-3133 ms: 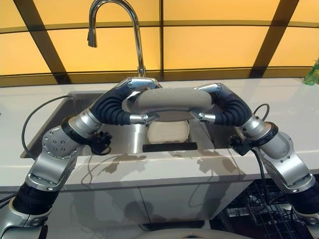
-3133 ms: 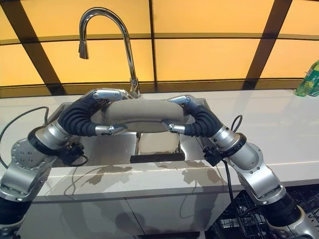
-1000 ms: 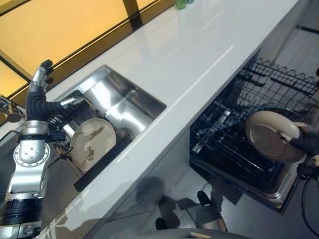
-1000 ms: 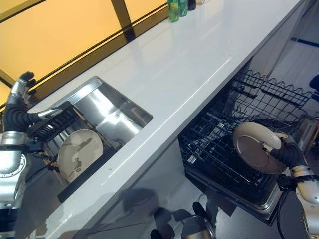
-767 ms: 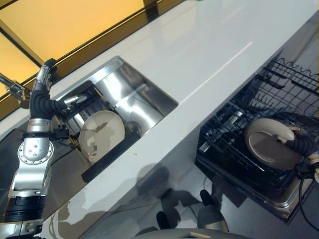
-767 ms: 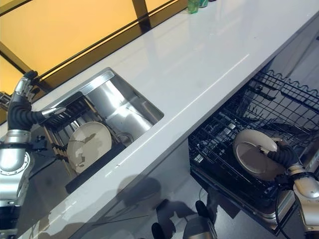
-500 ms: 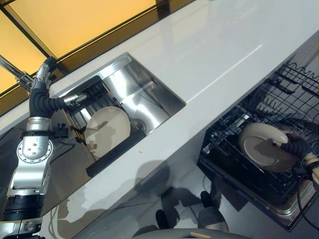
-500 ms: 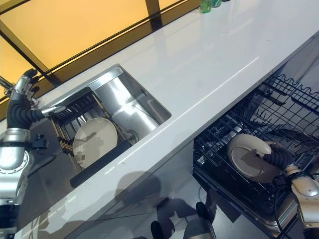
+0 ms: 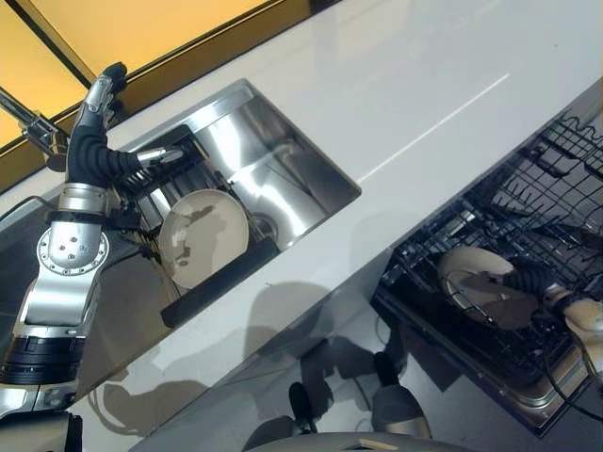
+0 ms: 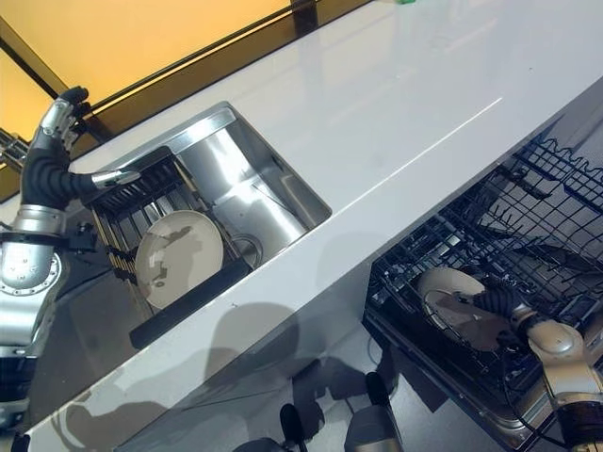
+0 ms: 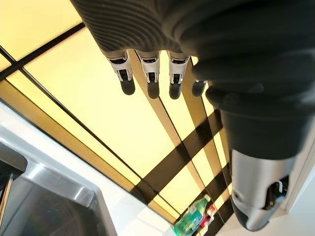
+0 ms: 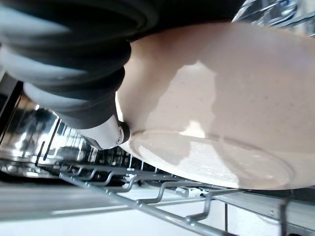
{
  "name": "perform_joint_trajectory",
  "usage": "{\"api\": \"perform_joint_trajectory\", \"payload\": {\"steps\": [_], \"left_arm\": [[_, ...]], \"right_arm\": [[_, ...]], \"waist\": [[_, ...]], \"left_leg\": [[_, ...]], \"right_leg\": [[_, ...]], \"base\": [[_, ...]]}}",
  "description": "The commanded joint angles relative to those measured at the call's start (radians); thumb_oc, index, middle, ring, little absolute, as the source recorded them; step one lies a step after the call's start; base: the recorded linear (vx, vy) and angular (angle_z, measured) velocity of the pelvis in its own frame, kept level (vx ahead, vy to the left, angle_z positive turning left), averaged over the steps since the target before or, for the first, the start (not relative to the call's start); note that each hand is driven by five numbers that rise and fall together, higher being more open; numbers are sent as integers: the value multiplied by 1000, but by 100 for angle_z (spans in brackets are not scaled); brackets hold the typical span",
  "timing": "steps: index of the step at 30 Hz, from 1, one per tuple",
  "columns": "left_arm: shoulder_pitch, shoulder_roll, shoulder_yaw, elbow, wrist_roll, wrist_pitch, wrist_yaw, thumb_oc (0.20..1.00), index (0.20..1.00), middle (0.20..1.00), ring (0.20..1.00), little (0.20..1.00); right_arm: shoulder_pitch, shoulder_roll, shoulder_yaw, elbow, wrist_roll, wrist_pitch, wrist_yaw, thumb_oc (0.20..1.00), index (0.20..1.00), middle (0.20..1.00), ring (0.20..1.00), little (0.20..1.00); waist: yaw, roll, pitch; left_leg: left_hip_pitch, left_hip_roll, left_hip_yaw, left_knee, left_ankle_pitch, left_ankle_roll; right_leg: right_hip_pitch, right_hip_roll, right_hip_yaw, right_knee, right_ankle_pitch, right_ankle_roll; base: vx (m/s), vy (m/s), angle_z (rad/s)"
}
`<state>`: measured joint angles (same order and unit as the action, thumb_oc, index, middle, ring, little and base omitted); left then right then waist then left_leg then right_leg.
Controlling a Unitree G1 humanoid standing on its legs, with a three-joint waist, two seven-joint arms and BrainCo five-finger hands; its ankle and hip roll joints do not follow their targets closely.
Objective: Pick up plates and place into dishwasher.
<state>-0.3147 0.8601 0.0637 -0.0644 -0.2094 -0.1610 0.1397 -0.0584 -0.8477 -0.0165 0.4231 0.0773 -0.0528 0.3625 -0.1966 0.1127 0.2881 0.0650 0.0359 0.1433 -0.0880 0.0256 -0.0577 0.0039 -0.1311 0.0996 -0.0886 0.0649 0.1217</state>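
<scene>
A cream plate sits tilted among the wires of the lower dishwasher rack at the lower right. My right hand is shut on it, with fingers across its face. In the right wrist view the thumb presses against the plate, just above the rack wires. A second cream plate lies face up in the black holder in the sink. My left hand is raised above the sink's far left edge, its fingers straight and holding nothing.
The steel sink is set into a long white counter, with the faucet at its left. The open dishwasher juts out below the counter's front edge. Green bottles stand far along the counter by the window.
The plate, earlier held by both hands over the sink, has gone down with my right hand into the dishwasher rack. The view has shifted. My left hand stays raised by the sink.
</scene>
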Motion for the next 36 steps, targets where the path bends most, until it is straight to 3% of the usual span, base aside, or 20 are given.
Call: {"api": "perform_joint_trajectory", "payload": {"steps": [1,4,5,6,7,12,22,27,36], "left_arm": [[-82,54,11,-7,4,-18,38,1000,1000,1000,1000,1000],[-103,70,5,-7,-5,-2,43,1000,1000,1000,1000,1000],[-108,73,4,-5,-7,1,43,1000,1000,1000,1000,1000],[-122,78,0,4,-17,7,41,1000,1000,1000,1000,1000],[-125,80,-1,9,-19,6,39,1000,1000,1000,1000,1000],[-124,90,14,32,-11,-6,11,1000,1000,1000,1000,1000],[-74,84,50,47,-4,12,-54,1000,1000,1000,1000,1000],[-9,75,67,63,16,26,-120,1000,1000,1000,1000,1000],[170,62,139,93,128,37,-181,1000,1000,1000,1000,1000]], "right_arm": [[64,-9,121,40,-50,26,36,200,200,200,200,200],[73,16,142,38,-45,42,21,200,200,200,200,200],[74,20,144,38,-43,40,15,420,420,420,420,420],[77,31,147,38,-33,34,-11,887,887,887,887,887],[80,36,145,37,-29,30,-18,1000,1000,1000,1000,1000],[112,76,126,21,-28,18,-67,1000,1000,1000,1000,1000],[163,114,69,-35,-84,31,-147,1000,1000,1000,1000,1000],[182,98,4,-123,-102,42,-199,1000,1000,1000,1000,1000],[221,37,-229,-420,-120,66,-228,1000,1000,1000,1000,1000]], "waist": [[40,-10,-14],[45,-23,-10],[46,-26,-10],[48,-35,-11],[48,-39,-11],[55,-76,-23],[70,-113,-92],[72,-120,-128],[57,-111,-173]], "left_leg": [[-104,15,-56,119,-12,-29],[-105,16,-58,121,-13,-29],[-106,17,-58,122,-13,-29],[-106,20,-57,124,-15,-29],[-106,22,-57,125,-15,-29],[-99,35,-55,129,-20,-28],[-54,41,-53,111,-34,-21],[-24,45,-48,94,-38,-18],[23,67,-45,51,-30,-16]], "right_leg": [[-110,-14,-20,119,-17,7],[-102,-13,-26,115,-15,6],[-101,-13,-27,115,-15,6],[-98,-11,-30,114,-16,6],[-96,-10,-31,114,-16,5],[-78,2,-38,108,-15,4],[-23,17,-39,82,-21,5],[2,25,-37,72,-24,5],[27,65,-23,77,-51,-12]], "base": [[-18,-19,10],[-7,-8,2],[-7,-46,0],[0,-44,5],[13,-71,12],[34,-54,14],[97,-7,7],[101,15,4],[69,-5,1]]}}
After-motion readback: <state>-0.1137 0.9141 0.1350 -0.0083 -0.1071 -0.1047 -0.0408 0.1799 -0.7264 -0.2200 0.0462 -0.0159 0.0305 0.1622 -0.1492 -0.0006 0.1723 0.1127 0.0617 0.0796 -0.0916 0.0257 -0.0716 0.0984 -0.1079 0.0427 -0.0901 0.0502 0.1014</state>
